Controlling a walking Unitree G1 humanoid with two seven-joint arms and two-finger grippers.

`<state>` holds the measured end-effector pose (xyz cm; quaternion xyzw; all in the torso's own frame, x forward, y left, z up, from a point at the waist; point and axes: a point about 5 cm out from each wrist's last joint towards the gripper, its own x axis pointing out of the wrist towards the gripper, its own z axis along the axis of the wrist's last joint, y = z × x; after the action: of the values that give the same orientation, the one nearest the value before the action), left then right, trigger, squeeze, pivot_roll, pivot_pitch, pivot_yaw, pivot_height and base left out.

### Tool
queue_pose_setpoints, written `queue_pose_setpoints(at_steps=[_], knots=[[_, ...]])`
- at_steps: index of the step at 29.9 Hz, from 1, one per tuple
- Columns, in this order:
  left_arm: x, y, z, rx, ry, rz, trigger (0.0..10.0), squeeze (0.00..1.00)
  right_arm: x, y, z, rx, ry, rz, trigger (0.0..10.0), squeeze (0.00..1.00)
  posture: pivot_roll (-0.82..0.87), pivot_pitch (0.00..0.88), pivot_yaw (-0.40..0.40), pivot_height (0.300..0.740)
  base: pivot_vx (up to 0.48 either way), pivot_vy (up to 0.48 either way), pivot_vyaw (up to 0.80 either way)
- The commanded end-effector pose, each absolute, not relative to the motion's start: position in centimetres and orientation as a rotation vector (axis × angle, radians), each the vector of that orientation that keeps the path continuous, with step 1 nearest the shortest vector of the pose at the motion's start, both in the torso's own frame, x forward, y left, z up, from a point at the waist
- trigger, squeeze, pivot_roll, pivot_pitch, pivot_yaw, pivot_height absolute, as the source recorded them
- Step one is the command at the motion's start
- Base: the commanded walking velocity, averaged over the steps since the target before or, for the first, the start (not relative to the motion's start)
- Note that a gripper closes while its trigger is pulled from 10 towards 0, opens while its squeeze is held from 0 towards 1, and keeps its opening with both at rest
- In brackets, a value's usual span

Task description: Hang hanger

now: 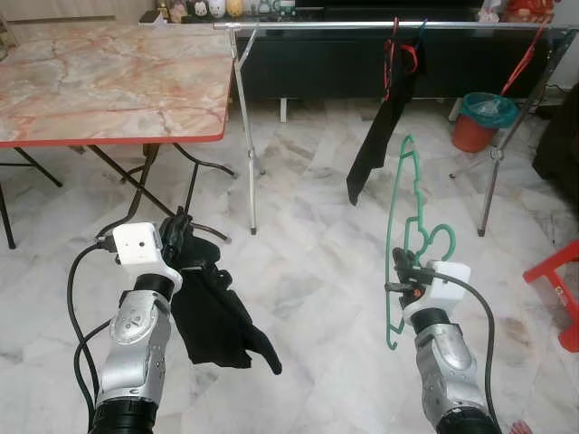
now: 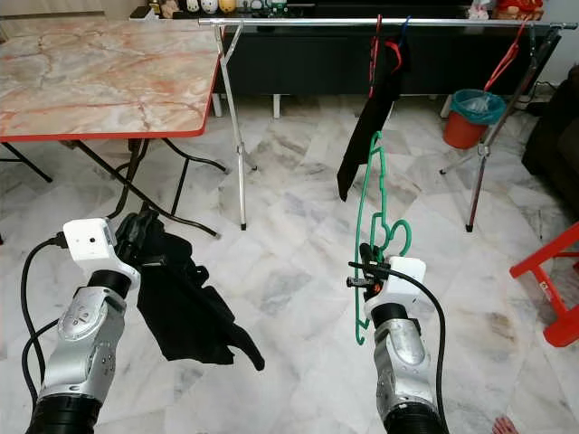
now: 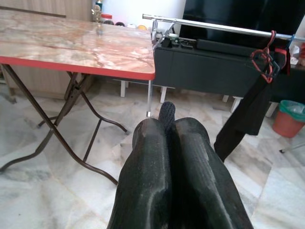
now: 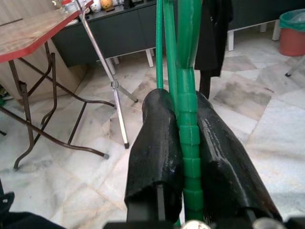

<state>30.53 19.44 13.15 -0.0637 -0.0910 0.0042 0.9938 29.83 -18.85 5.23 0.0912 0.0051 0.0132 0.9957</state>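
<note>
Gripping ribbed green hanger [image 4: 189,138], right gripper [image 4: 187,143] clamps.

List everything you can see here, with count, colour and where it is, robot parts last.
hanger: one, green, upright in the right pincer
black garment: one, hanging from the left pincer
clothes rail: one, silver, ahead across the room
garment on the rail: one, black, on a red hanger
folding table: one, marble-pattern top with red edge, back left
bin: one, orange with teal rim, right rear
stool: one, red, far right
left pincer: one, black, shut on the black garment
right pincer: one, black, shut on the hanger
</note>
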Motion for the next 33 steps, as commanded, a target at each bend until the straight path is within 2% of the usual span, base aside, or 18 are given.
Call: queue_pose_setpoints(at_steps=[1, 26, 33], knots=[[30.9, 19.7, 13.8, -0.157, -0.215, 0.021, 10.0, 0.00, 29.8, -19.1, 5.4, 0.199, -0.007, 0.004, 10.0, 0.00, 0.08, 0.028, -0.011, 0.740, 0.000, 0.405, 0.00], [31.5, 20.1, 14.7, -0.124, -0.240, -0.008, 10.0, 0.00, 30.0, -18.1, 5.3, 0.211, -0.016, 0.008, 10.0, 0.00, 0.09, 0.000, 0.002, 0.740, 0.000, 0.418, 0.00], [31.6, 20.2, 15.0, -0.121, -0.248, -0.004, 10.0, 0.00, 30.1, -18.1, 5.4, 0.196, -0.019, 0.017, 10.0, 0.00, 0.08, 0.029, 0.001, 0.740, 0.000, 0.415, 0.00]])
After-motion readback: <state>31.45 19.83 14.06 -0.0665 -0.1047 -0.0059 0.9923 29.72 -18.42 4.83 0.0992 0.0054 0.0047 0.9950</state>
